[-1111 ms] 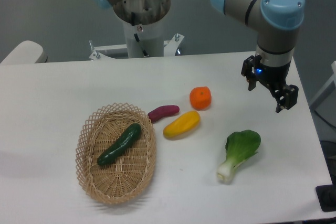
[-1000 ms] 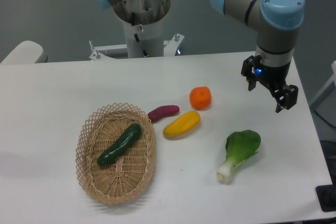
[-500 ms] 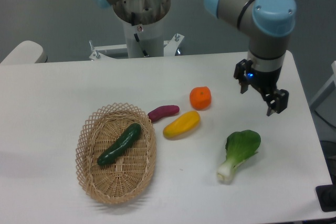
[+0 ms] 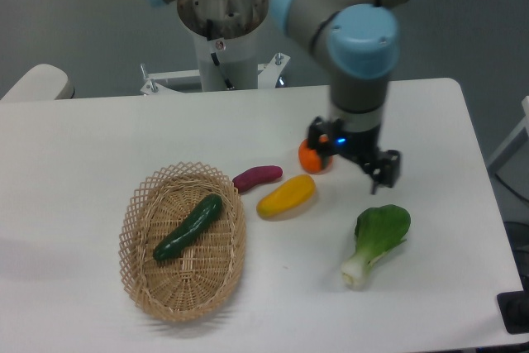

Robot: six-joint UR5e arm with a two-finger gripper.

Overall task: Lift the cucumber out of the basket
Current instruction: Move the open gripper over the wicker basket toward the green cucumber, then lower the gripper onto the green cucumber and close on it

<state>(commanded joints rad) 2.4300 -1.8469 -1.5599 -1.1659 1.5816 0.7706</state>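
The dark green cucumber (image 4: pixel 188 226) lies diagonally inside the tan wicker basket (image 4: pixel 142 274) at the lower left of the table. My gripper (image 4: pixel 350 164) hangs open above the table's middle right, far to the right of the basket, with nothing between its fingers. It partly covers the orange behind it.
An orange (image 4: pixel 309 157), a purple vegetable (image 4: pixel 257 177) and a yellow vegetable (image 4: pixel 286 195) lie between the gripper and the basket. A bok choy (image 4: pixel 378 242) lies just below the gripper. The arm's base (image 4: pixel 221 39) stands at the table's far edge.
The arm has swung left and slightly down, from near the table's right edge to above the orange. The cucumber and the other items have not moved.
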